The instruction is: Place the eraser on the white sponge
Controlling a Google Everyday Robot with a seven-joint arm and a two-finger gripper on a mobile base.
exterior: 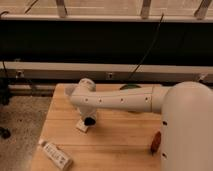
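A small flat off-white block, the white sponge (82, 126), lies on the wooden table (120, 145) left of centre. My gripper (89, 120) hangs from the white arm (117, 100) and sits right over the sponge's right edge, low to the table. Its dark tip hides part of the sponge. A longer white bar with dark print, the eraser (55, 154), lies flat near the table's front left corner, well apart from the gripper.
A reddish-brown object (156, 141) lies at the right, partly hidden by my white body (187, 130). Something green (131, 87) shows behind the arm. The table's left edge drops to a speckled floor (22, 125). A dark wall runs behind.
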